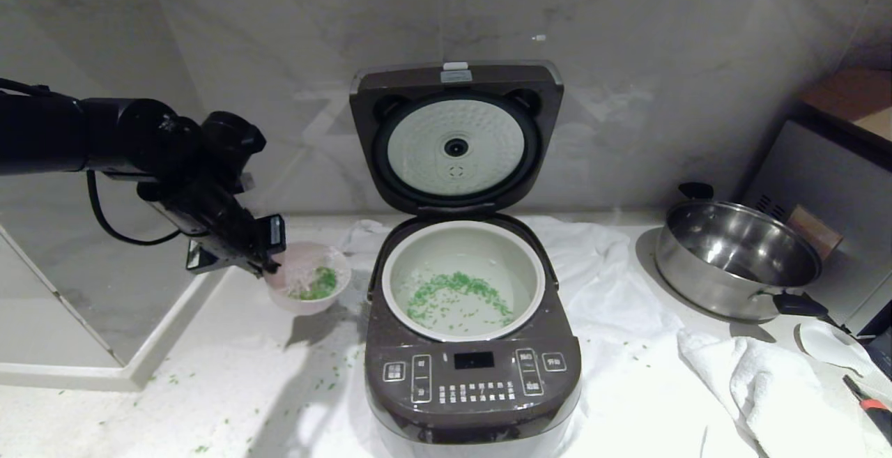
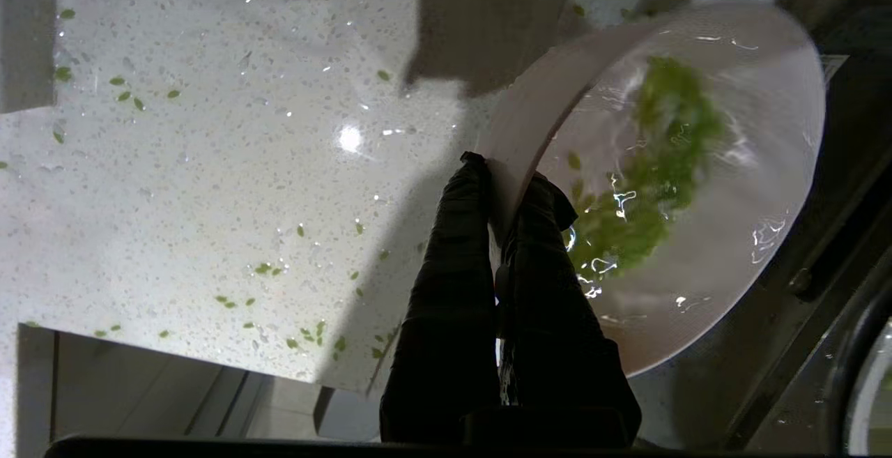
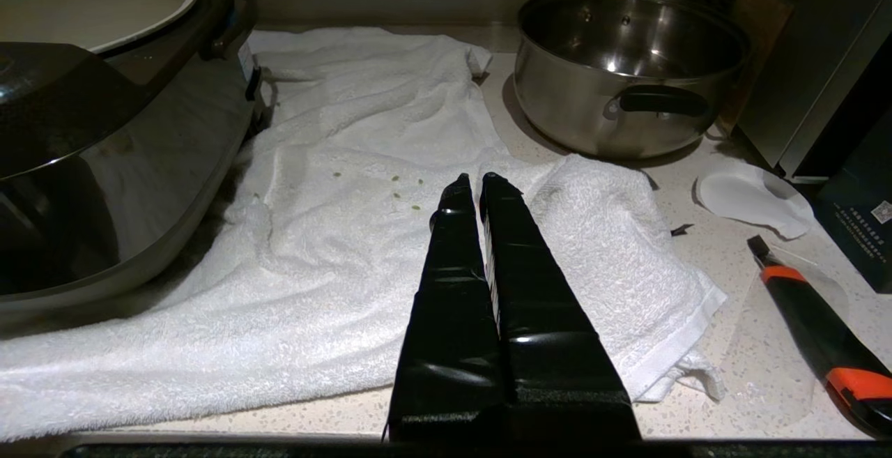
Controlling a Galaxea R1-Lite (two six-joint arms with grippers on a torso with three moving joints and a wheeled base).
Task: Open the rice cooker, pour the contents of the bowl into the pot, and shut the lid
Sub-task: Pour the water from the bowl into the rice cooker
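— Pinching the rim of the pale pink bowl between its two black fingers, the left gripper holds it just beside the rice cooker, on the cooker's left. Green grains and water sit in the bowl. What is the worry?

— Grip, mainly. The fingers are closed narrow on a thin, wet rim, one inside the bowl, one outside. Tilted over the cooker, the bowl could swing or slip out.

— Is the cooker ready to take the pour?

— Its lid stands upright behind the body, dimpled white inner plate facing forward, and the white inner pot is open with green grains scattered in water on its bottom. So the target is clear, but the bowl sits lower than the pot's rim.

— Meaning?

— A low approach could knock the bowl against the cooker's dark shoulder and slosh grains onto the speckled counter, where loose grains lie around the cooker. Wet clumps may also cling to the bowl's wall and stay behind.

— And the other arm?

— The right gripper is parked to the cooker's right over the white towel, fingers pressed together on nothing, with the steel pan beyond it. It gives no support if the bowl tips.

— Anything about the lid?

— Judging by its upright stance, a bump from the arm could drop it mid-pour.
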